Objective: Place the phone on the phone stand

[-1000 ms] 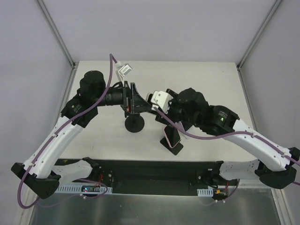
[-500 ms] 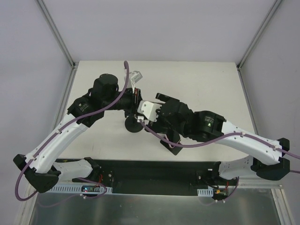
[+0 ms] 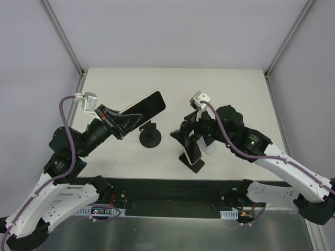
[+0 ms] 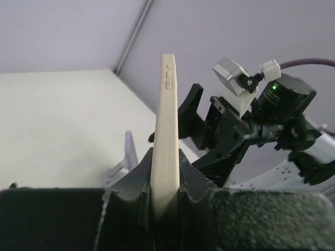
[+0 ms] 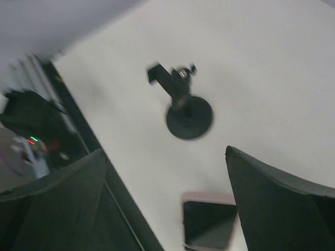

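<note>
The left gripper point(image 3: 125, 121) pinches one end of a slim cream-cased phone with a black screen point(image 3: 146, 106), its fingers pressing the two flat faces, and holds it tilted in the air over the left half of the pale table point(image 3: 235, 89). The black round-based phone stand point(image 3: 150, 138) sits just beside it, toward the near edge. The right gripper point(image 3: 189, 132) hangs spread wide and empty above a second, pink-cased phone point(image 3: 192, 155) propped on a black stand by the near edge. The held phone looks stiff, light and slick, with breakable glass. Gripping its end leaves the length free for the cradle.
</note>
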Controlling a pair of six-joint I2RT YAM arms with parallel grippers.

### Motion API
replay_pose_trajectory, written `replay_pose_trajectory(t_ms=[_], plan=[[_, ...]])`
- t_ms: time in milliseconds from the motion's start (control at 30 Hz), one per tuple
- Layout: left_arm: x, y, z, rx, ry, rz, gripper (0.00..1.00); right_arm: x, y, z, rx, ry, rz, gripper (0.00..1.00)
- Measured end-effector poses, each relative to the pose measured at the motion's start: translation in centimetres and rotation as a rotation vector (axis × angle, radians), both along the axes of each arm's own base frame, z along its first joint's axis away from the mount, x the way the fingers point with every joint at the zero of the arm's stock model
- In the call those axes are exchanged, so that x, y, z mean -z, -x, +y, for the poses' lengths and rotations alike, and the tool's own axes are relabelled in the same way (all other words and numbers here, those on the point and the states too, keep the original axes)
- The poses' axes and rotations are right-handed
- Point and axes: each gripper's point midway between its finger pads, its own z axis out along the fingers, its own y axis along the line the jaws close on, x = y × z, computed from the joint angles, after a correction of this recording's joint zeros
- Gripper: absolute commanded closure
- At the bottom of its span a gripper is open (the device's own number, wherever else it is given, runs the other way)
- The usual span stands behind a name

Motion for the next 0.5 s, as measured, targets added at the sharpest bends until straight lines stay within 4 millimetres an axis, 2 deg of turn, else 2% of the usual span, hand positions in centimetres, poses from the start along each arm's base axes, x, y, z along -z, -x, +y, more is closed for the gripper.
replay_pose_trajectory(t_ms=[133, 233, 300, 367, 400, 433, 500], plan=[[0.4, -0.5, -1.4, 0.044, 0.111, -0.012, 1.00, -5.4, 1.3, 3.7, -0.085, -0.407, 0.146, 0.14], [1.3, -0.7, -2.5, 0.089, 0.167, 0.010, 1.00, -8.7, 2.0, 5.3, -0.152, -0.592, 0.202, 0.19], [1.4, -0.6, -3.1, 0.124, 0.204, 0.016, 1.00, -10.1, 2.2, 5.7, -0.172, -0.670, 0.226, 0.24], [0.7, -0.3, -3.3, 0.152, 0.244, 0.001, 1.00, -11.1, 2.2, 5.8, -0.176, -0.731, 0.245, 0.38], [0.2, 0.1, -3.4, 0.178, 0.267, -0.012, 1.00, -11.6, 2.2, 5.9, -0.180, -0.756, 0.250, 0.49], [-0.2, 0.5, -3.5, 0.199, 0.284, -0.023, 1.00, -12.1, 2.2, 5.9, -0.187, -0.785, 0.254, 0.67], [-0.9, 1.1, -3.6, 0.232, 0.307, -0.043, 1.00, -13.2, 2.3, 6.0, -0.200, -0.834, 0.255, 0.73]])
